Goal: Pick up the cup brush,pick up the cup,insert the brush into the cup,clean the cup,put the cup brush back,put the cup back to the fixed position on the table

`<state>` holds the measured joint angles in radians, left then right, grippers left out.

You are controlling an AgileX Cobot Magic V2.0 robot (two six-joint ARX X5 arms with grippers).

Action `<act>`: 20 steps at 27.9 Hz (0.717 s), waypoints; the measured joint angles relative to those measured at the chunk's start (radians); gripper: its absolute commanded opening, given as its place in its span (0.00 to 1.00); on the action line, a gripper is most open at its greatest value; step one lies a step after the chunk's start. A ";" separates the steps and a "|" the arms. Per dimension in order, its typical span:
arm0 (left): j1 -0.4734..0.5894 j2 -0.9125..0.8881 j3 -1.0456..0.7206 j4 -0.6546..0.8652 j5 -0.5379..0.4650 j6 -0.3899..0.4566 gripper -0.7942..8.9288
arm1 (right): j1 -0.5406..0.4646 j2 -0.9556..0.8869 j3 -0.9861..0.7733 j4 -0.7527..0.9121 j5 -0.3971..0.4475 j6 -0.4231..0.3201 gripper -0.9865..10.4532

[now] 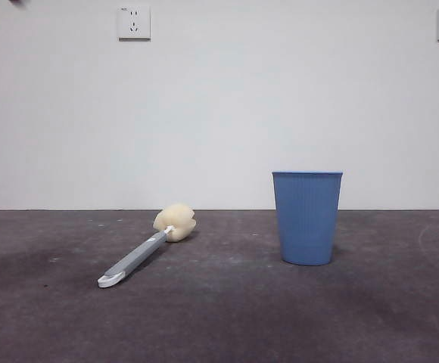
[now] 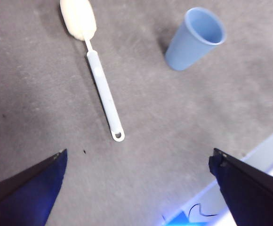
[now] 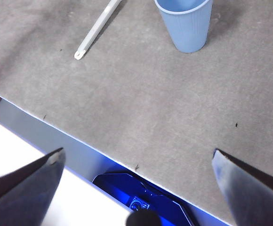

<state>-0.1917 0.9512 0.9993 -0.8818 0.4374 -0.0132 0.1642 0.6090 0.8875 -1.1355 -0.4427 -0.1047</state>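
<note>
The cup brush [image 1: 142,252] lies flat on the table [image 1: 227,318], left of centre, its cream sponge head toward the wall and its white looped tip toward the front. The blue ribbed cup [image 1: 306,217] stands upright to its right, apart from it. In the left wrist view the cup brush [image 2: 99,75] and the cup [image 2: 195,38] lie well beyond my left gripper [image 2: 139,188], whose jaws are spread wide and empty. My right gripper [image 3: 139,188] is also open and empty, hanging over the table's front edge, with the cup [image 3: 184,23] and the brush handle [image 3: 95,34] ahead of it.
A white wall with two sockets [image 1: 134,22] stands behind the table. The table's front edge [image 3: 80,139] runs under the right gripper, with blue robot hardware [image 3: 141,197] below it. A black arm tip [image 1: 15,2] shows at the top left corner.
</note>
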 measured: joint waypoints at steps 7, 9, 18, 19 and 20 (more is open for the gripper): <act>-0.199 0.233 0.000 0.217 -0.197 -0.106 0.64 | 0.000 0.014 0.000 0.000 0.000 0.001 0.64; -0.249 0.317 0.000 0.291 -0.259 -0.133 0.64 | 0.000 0.016 0.000 0.000 0.000 0.001 0.63; -0.341 0.668 0.001 0.512 -0.431 -0.215 0.64 | 0.000 0.019 0.000 0.000 0.000 0.004 0.63; -0.341 0.694 0.001 0.517 -0.435 -0.217 0.64 | 0.000 0.019 0.000 0.000 0.000 0.004 0.63; -0.341 0.711 0.001 0.524 -0.436 -0.219 0.64 | 0.000 0.019 0.000 0.000 0.000 0.004 0.63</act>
<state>-0.5331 1.6619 1.0004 -0.3580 0.0013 -0.2317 0.1642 0.6281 0.8875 -1.1355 -0.4423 -0.1009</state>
